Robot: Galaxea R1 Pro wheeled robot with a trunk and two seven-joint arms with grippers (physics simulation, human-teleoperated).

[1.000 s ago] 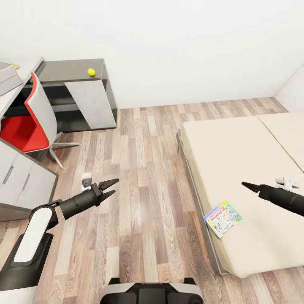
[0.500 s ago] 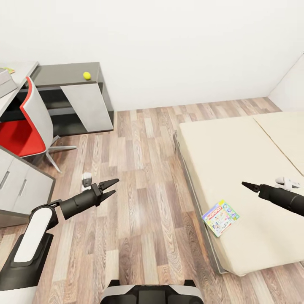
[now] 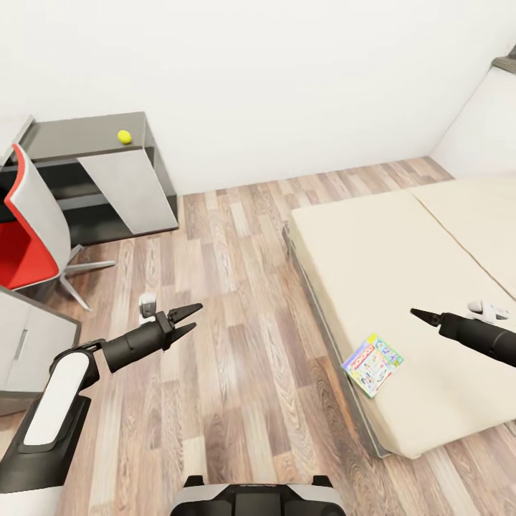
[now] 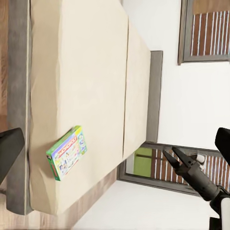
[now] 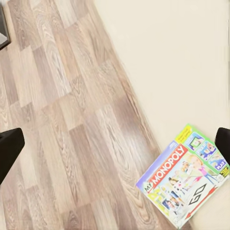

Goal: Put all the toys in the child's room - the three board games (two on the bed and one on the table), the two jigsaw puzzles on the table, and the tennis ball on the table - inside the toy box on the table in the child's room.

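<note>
A Monopoly board game lies flat on the beige bed, close to the mattress's near edge. It also shows in the left wrist view and in the right wrist view. My right gripper hovers over the bed just right of the game and a little above it, open and empty, its dark fingertips spread wide. My left gripper hangs open over the wood floor, well left of the bed. A tennis ball rests on the dark grey desk. The toy box is out of view.
A red and grey swivel chair stands at the left, in front of the dark desk. A grey drawer unit sits at the left edge. Wood-plank floor stretches between desk and bed. White walls close off the back.
The whole picture has shifted left, so the camera has turned right. The bed and game sit more central and the desk nearer the left edge. Both grippers hold the same pose.
</note>
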